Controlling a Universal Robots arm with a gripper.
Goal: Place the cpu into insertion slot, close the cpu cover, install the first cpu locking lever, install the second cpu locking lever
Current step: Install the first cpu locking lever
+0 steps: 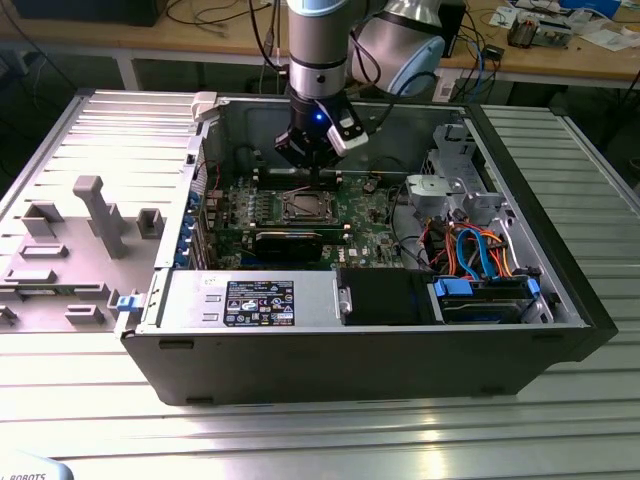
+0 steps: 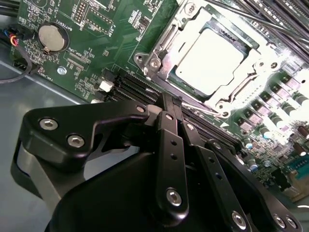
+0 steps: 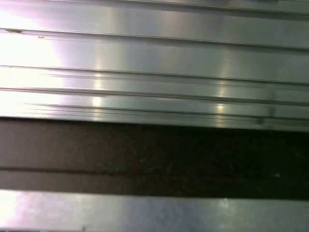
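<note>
cpu [image 2: 212, 60] seemingly in insertion slot [image 2: 159, 50]

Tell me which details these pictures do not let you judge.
- Locking levers: in the second wrist view, glare washes out the cpu cover edges, so latching is unclear.
- cpu: its face is overexposed there.
- insertion slot: too small in the exterior view.
- gripper: its fingertips meet; what they touch is hidden.

Little of the print here reads clearly. A black sticker [image 1: 260, 302] with white print and a small white label [image 1: 211, 283] sit on the computer's grey inner cover. In the second wrist view, tiny white lettering dots the green motherboard [image 2: 96, 63], too small to make out.
</note>
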